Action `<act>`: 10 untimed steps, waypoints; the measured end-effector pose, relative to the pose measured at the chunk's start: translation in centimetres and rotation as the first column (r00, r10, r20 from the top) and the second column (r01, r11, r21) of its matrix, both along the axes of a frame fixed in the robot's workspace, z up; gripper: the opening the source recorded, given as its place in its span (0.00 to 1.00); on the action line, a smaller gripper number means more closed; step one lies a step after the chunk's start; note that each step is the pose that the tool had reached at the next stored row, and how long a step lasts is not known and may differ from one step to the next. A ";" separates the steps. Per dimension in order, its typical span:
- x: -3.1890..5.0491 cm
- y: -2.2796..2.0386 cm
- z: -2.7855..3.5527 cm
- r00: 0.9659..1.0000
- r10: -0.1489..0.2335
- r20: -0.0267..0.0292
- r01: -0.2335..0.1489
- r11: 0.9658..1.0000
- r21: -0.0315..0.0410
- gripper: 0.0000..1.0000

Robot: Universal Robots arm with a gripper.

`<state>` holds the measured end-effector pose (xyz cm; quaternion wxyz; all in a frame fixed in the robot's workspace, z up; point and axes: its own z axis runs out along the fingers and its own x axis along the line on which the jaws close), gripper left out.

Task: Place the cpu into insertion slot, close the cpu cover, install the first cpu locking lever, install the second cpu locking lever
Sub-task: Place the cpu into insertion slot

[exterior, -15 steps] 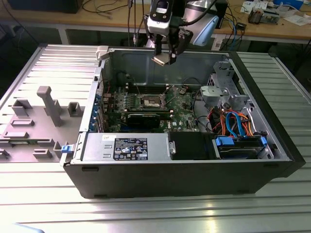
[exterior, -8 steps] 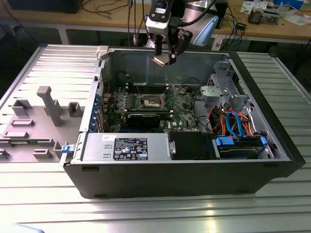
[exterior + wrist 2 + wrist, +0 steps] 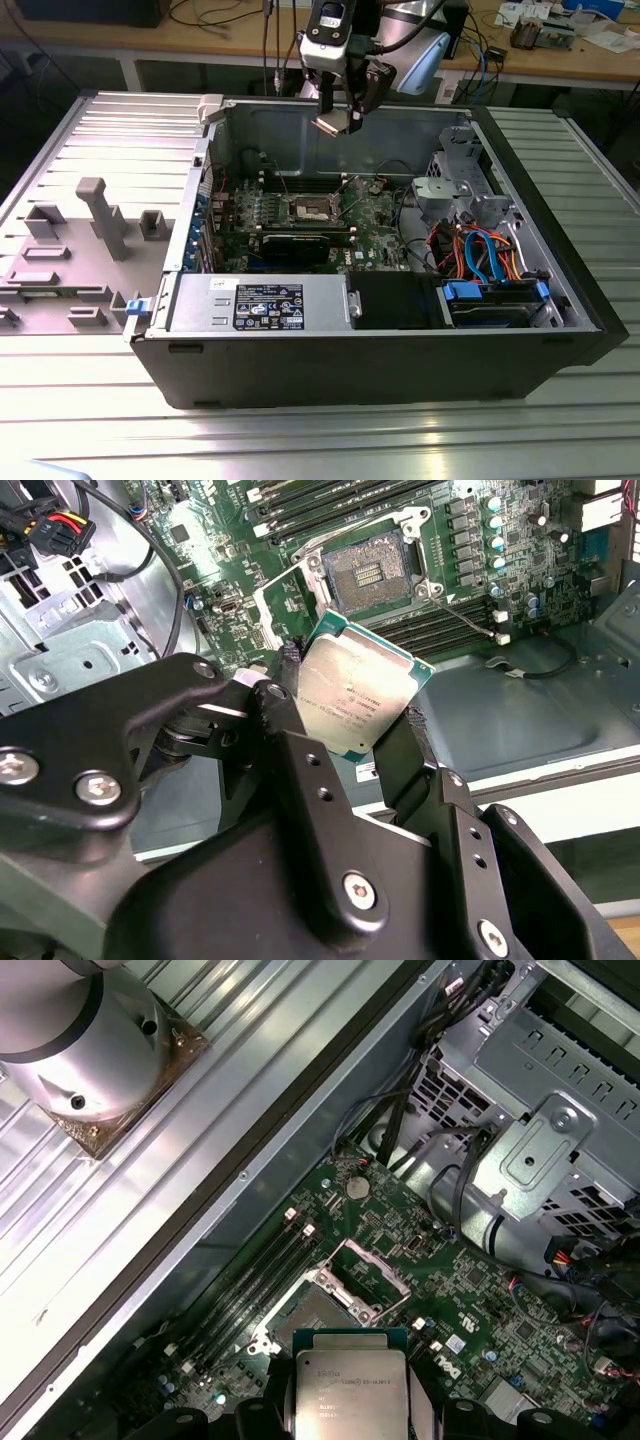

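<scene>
Slot [image 3: 367, 568] lies bare, cover [image 3: 366, 1272] swung open. Above it my gripper [image 3: 340, 120] pinches the cpu [image 3: 358, 685] by its edges, tilted. Placing step in hand; I reckon it wants levelling and squaring over the slot.

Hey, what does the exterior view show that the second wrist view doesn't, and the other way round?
Exterior view: the whole open computer case, the labelled power supply box along its near side, and grey fixtures beside it at the exterior view's left.
Second wrist view: the fingers pinching the chip by opposite edges, and the metal cover lifted clear of the socket.
Both: the gripper holding the chip in the air, over the green board.
</scene>
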<state>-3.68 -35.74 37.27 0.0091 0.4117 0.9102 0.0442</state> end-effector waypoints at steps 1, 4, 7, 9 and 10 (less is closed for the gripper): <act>0.00 0.00 -0.01 1.000 -0.005 0.000 0.005 1.000 0.000 0.54; 0.00 0.00 -0.07 0.999 -0.043 0.000 0.043 0.999 0.000 0.54; 0.00 0.00 -0.13 0.998 -0.065 -0.002 0.065 0.998 0.000 0.54; -0.02 0.00 -0.24 0.997 -0.072 -0.003 0.072 0.997 0.000 0.54; -0.07 0.00 -0.29 0.997 -0.072 -0.003 0.072 0.997 0.000 0.54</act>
